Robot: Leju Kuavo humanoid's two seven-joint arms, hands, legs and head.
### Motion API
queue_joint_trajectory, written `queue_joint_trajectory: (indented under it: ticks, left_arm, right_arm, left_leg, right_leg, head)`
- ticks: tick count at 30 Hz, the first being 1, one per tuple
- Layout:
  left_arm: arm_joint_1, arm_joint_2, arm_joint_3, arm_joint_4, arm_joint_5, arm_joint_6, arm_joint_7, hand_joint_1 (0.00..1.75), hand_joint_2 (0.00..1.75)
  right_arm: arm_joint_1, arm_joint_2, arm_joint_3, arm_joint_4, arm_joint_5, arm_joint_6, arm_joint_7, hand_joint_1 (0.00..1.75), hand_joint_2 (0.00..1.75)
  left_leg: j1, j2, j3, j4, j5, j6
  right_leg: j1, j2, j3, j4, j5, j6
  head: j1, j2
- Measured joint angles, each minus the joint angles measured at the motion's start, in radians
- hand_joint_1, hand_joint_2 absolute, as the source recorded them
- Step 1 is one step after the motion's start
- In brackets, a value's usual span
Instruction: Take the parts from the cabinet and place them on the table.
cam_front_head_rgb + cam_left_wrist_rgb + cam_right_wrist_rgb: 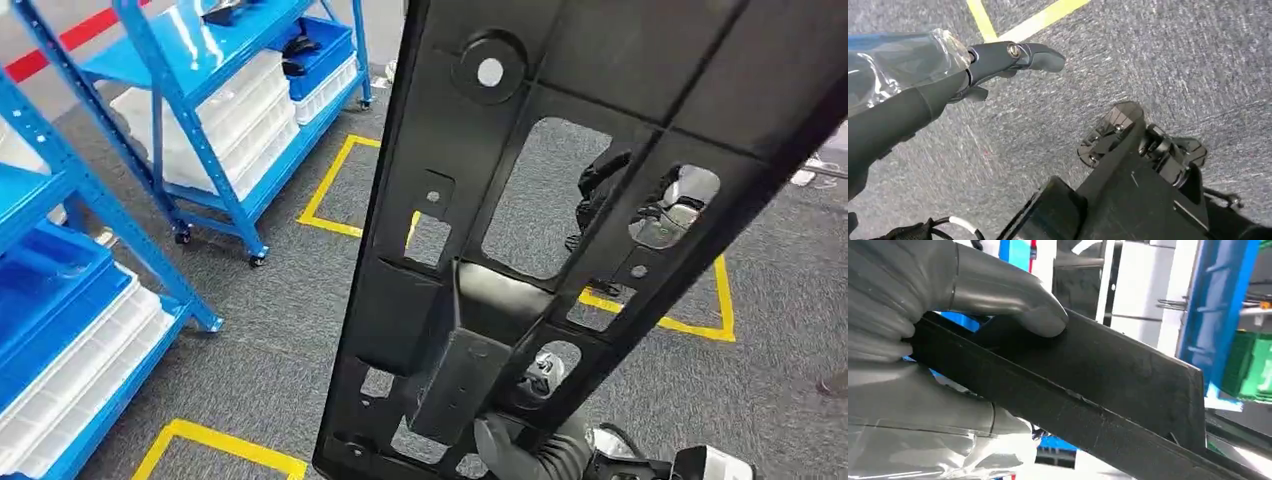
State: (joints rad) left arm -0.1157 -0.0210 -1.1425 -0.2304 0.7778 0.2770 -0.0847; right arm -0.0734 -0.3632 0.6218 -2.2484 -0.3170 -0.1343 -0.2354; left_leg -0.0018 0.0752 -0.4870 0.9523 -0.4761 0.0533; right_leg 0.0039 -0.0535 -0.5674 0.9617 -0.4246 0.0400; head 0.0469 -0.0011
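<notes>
**Operator:** My right hand (923, 340) is closed around the black part (1108, 385). In the right wrist view the thumb (1013, 300) presses flat on its broad face and the rest of the hand wraps the edge beneath.

**Inspector:** Where does the part sit?

**Operator:** In the head view the black part (560, 200) is held up close in front of the camera, tilted, running from lower left to upper right. It is a long flat panel with several cut-outs and a round hole near its upper end. Through the openings I see grey carpet (280, 330) and yellow floor tape (330, 190). It is off the shelves and over the floor.

**Inspector:** Left hand?

**Operator:** The left hand (998, 62) hangs over the carpet, fingers (1043, 55) extended, holding nothing.

**Inspector:** Surroundings?

**Operator:** Blue shelving (190, 110) stands to the left in the head view, carrying white trays (230, 110) and blue bins (50, 300). A further blue upright (1218, 310) shows in the right wrist view, beyond the part.
</notes>
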Motion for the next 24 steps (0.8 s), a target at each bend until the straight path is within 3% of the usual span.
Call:
queue_joint_trajectory:
  ticks: [2,3,4,5,6,8,9,10,12,13,14,15,18,19,20,21,23,24]
  left_arm:
    - [-0.001,0.000,0.000,0.001,0.000,0.001,0.001,0.00,1.75]
    - [-0.002,0.001,0.000,0.001,0.000,0.001,0.001,0.00,1.75]
    - [-0.002,0.002,0.000,0.002,0.000,0.001,0.001,0.00,1.75]
    - [-0.002,0.002,0.000,0.002,0.000,0.001,0.001,0.00,1.75]
    - [-0.002,0.002,0.000,0.002,0.001,0.001,0.000,0.00,1.75]
    - [-0.012,0.004,0.002,0.002,0.003,0.001,-0.003,0.00,1.75]
    - [-0.016,0.004,0.002,0.002,0.002,0.001,-0.003,0.00,1.75]
    - [-0.016,0.004,0.002,0.002,0.002,0.001,-0.003,0.00,1.75]
    - [-0.013,0.004,0.001,0.002,0.001,0.000,0.001,0.00,1.75]
    - [-0.007,0.004,0.000,0.002,0.000,0.000,0.002,0.00,1.75]
    - [-0.002,0.004,0.000,0.002,0.001,-0.001,0.002,0.00,1.75]
    - [0.000,0.004,0.000,0.002,0.001,0.000,0.001,0.00,1.75]
    - [-0.003,0.002,-0.001,0.002,0.000,0.000,-0.002,0.00,1.75]
    - [-0.004,0.000,-0.001,0.002,0.001,0.000,-0.005,0.00,1.75]
    - [-0.004,0.001,-0.001,0.002,0.000,0.001,-0.006,0.00,1.75]
    - [-0.001,0.001,-0.002,0.002,0.000,0.001,-0.008,0.00,1.75]
    - [0.002,-0.001,-0.002,0.002,0.001,0.002,-0.008,0.00,1.75]
    - [0.002,-0.001,-0.002,0.002,0.002,0.002,-0.008,0.00,1.75]
  right_arm:
    - [0.002,-0.001,0.000,-0.004,0.000,-0.002,0.002,1.75,1.75]
    - [0.002,-0.002,0.000,-0.006,0.000,-0.003,0.002,1.75,1.75]
    - [0.002,-0.002,0.000,-0.010,0.000,-0.003,0.002,1.75,1.75]
    - [0.000,-0.002,0.000,-0.013,0.000,-0.002,0.001,1.75,1.75]
    - [-0.001,-0.002,0.000,-0.014,0.000,-0.002,0.002,1.75,1.75]
    - [0.001,-0.002,0.000,-0.014,0.000,-0.002,0.002,1.75,1.75]
    - [0.001,-0.002,0.000,-0.014,0.000,-0.003,0.002,1.75,1.75]
    - [0.001,-0.002,0.001,-0.014,0.000,-0.003,0.002,1.75,1.75]
    - [0.001,-0.002,0.001,-0.014,0.000,-0.003,0.002,1.75,1.75]
    - [0.001,-0.002,0.001,-0.015,0.000,-0.002,0.002,1.75,1.75]
    - [0.001,-0.002,0.001,-0.016,0.000,-0.002,0.002,1.75,1.75]
    - [-0.001,-0.002,0.001,-0.016,0.000,-0.003,0.003,1.75,1.75]
    - [0.001,-0.002,0.000,-0.019,0.005,-0.010,0.005,1.75,1.75]
    - [0.003,-0.005,-0.001,-0.020,0.008,-0.013,0.005,1.75,1.75]
    - [0.000,-0.005,-0.002,-0.024,0.013,-0.016,0.007,1.75,1.75]
    - [-0.004,-0.005,-0.003,-0.025,0.014,-0.019,0.009,1.75,1.75]
    - [-0.004,-0.005,-0.003,-0.026,0.015,-0.020,0.017,1.75,1.75]
    - [-0.004,-0.006,-0.004,-0.026,0.014,-0.021,0.024,1.75,1.75]
  left_leg:
    - [0.000,0.017,0.003,-0.004,0.000,-0.009]
    - [-0.001,0.026,0.006,-0.004,-0.003,-0.014]
    - [0.007,-0.004,0.002,0.012,-0.018,-0.021]
    - [0.007,-0.041,-0.020,0.060,-0.052,-0.025]
    - [0.007,-0.059,-0.060,0.146,-0.097,-0.028]
    - [0.005,-0.067,-0.132,0.308,-0.161,-0.033]
    - [0.006,-0.067,-0.146,0.341,-0.160,-0.033]
    - [0.006,-0.067,-0.134,0.318,-0.136,-0.033]
    - [0.011,-0.079,-0.055,0.148,-0.041,-0.031]
    - [0.016,-0.112,-0.017,0.059,0.002,-0.032]
    - [0.021,-0.172,-0.007,0.025,-0.001,-0.029]
    - [0.022,-0.173,-0.011,0.008,-0.002,-0.027]
    - [0.016,-0.143,-0.013,0.009,0.007,-0.008]
    - [0.021,-0.127,-0.009,0.004,0.012,0.000]
    - [0.020,-0.117,-0.008,0.003,0.013,0.003]
    - [0.017,-0.099,-0.008,0.003,0.013,0.011]
    - [0.014,-0.071,-0.008,0.003,0.012,0.013]
    - [0.014,-0.057,-0.008,0.003,0.011,0.013]
  right_leg:
    - [0.003,0.019,-0.006,0.003,0.000,-0.008]
    - [-0.002,0.028,-0.006,-0.004,0.005,-0.017]
    - [-0.009,0.034,-0.004,-0.008,0.009,-0.023]
    - [-0.011,0.042,-0.005,-0.008,0.010,-0.028]
    - [-0.011,0.050,-0.007,-0.008,0.012,-0.031]
    - [-0.010,0.069,-0.009,-0.007,0.013,-0.032]
    - [-0.010,0.080,-0.008,-0.007,0.013,-0.033]
    - [-0.011,0.093,-0.006,-0.007,0.013,-0.033]
    - [-0.012,0.123,-0.002,-0.005,0.015,-0.030]
    - [-0.012,0.134,-0.003,-0.003,0.015,-0.028]
    - [-0.009,0.146,-0.009,0.000,0.017,-0.022]
    - [-0.007,0.160,-0.021,0.006,0.019,-0.016]
    - [-0.015,0.192,-0.033,-0.002,0.034,0.006]
    - [-0.018,0.171,-0.036,0.006,0.027,0.007]
    - [-0.010,0.117,-0.050,0.039,0.003,0.012]
    - [-0.011,0.086,-0.087,0.120,-0.043,0.018]
    - [-0.015,0.069,-0.162,0.281,-0.109,0.024]
    - [-0.017,0.067,-0.184,0.329,-0.118,0.026]
  head:
    - [0.001,0.000]
    - [0.001,0.000]
    - [0.001,0.000]
    - [-0.001,0.000]
    - [-0.002,0.000]
    - [-0.002,0.000]
    - [-0.002,0.000]
    - [-0.002,0.000]
    - [-0.002,0.000]
    - [-0.002,0.000]
    - [-0.002,0.000]
    - [0.000,0.000]
    - [-0.001,0.000]
    - [-0.002,0.000]
    - [0.005,0.000]
    - [0.005,0.000]
    - [0.005,0.000]
    - [0.005,0.000]
